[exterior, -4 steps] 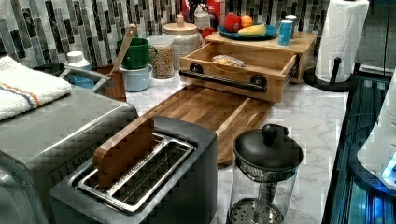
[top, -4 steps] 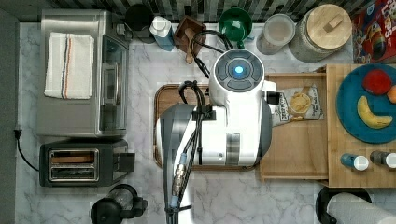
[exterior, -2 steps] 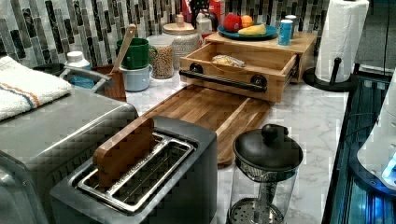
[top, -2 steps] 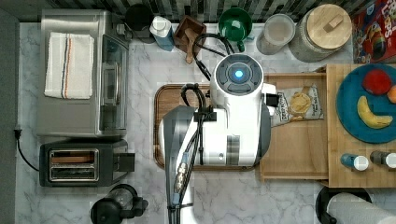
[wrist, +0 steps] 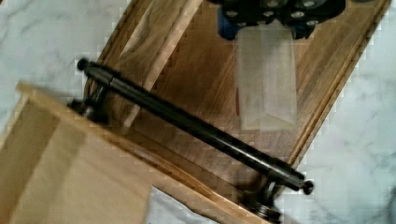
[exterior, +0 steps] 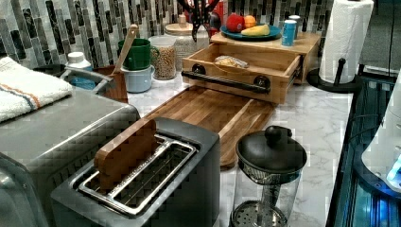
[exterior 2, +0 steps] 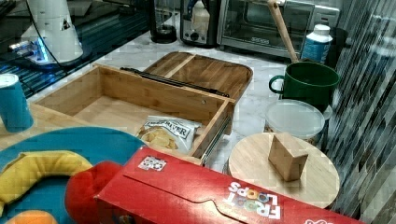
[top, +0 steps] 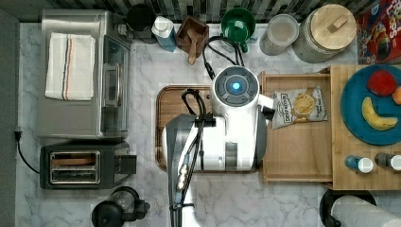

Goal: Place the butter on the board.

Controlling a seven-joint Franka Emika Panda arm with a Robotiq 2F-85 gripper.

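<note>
The dark brown board lies on the marble counter, and my arm covers most of it in the top view. It also shows in the left view as board and in the right view as board. In the wrist view my gripper is shut on the butter, a pale, blurred block hanging over the board near a black bar handle. The left view has the gripper high above the board's far end, by the pale tray.
The paler tray holding a chips bag adjoins the board. A toaster, toaster oven and French press stand on the top view's left. A mug, jars and a blue plate sit along the back and right.
The arm has come slightly lower. In the left view the gripper has come lower into the picture above the board's far end.
</note>
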